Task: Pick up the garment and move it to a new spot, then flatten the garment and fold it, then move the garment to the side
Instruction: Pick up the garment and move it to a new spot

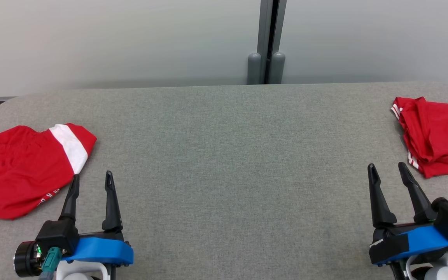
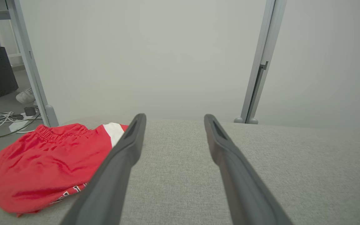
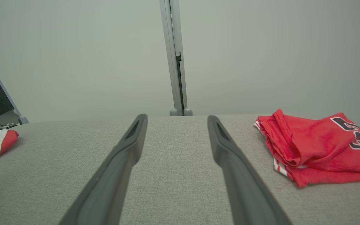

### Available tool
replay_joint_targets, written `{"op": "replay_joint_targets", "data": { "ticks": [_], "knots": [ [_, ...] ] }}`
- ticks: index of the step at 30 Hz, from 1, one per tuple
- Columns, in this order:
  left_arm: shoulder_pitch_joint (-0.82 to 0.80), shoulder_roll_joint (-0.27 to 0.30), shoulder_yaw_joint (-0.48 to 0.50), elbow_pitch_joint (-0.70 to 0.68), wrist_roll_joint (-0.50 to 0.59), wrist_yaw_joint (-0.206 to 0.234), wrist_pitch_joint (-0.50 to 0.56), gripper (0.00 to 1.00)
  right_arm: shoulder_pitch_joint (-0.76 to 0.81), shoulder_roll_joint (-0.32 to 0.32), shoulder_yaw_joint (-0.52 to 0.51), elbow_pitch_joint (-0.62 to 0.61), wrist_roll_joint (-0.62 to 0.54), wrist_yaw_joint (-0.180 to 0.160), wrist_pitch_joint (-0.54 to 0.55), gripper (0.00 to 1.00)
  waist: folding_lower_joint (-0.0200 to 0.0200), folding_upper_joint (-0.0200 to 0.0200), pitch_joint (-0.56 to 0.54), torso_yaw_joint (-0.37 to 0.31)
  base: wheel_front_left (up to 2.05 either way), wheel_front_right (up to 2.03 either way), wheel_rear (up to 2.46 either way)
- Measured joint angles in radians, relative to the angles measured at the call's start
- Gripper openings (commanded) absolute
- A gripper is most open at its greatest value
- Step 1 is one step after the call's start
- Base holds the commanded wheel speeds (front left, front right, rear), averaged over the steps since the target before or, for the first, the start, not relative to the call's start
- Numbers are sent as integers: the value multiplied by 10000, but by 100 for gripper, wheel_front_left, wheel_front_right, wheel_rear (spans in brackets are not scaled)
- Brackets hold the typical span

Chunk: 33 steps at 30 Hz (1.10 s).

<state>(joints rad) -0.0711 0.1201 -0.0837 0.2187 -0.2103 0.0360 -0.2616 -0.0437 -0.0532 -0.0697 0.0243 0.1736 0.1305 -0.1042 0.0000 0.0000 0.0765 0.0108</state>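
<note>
Two red garments lie on the grey table (image 1: 224,155). A red garment with a white band (image 1: 21,167) (image 2: 45,162) lies fairly flat at the far left, just left of my left gripper (image 1: 92,175) (image 2: 174,117). That gripper is open and holds nothing; its left finger reaches the garment's lower right edge. A crumpled red garment with white trim and dark lettering (image 1: 438,136) (image 3: 317,150) lies at the far right, up and to the right of my right gripper (image 1: 386,166) (image 3: 177,117), which is open, empty and apart from it.
A pale wall with a grey upright post (image 1: 266,42) stands behind the table's far edge. Past the table's left end, cables (image 2: 2,120) and a shoe (image 2: 25,95) lie on the floor. The table's left corners are rounded.
</note>
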Motion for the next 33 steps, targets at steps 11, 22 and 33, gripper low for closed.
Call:
{"op": "replay_joint_targets", "data": {
  "ticks": [11,22,33],
  "knots": [
    [-174,119,107,19,-113,186,2,100,-11,15,128,38,-58,2,207,100,1,0,137,524,0,0,0],
    [-282,209,353,-178,-290,384,2,100,-217,10,293,-2,-203,0,391,100,1,0,420,1721,0,0,0],
    [-129,236,575,-353,-453,568,2,100,-451,-199,533,-42,-211,2,504,100,1,0,740,3074,0,0,0]
  ]
}}
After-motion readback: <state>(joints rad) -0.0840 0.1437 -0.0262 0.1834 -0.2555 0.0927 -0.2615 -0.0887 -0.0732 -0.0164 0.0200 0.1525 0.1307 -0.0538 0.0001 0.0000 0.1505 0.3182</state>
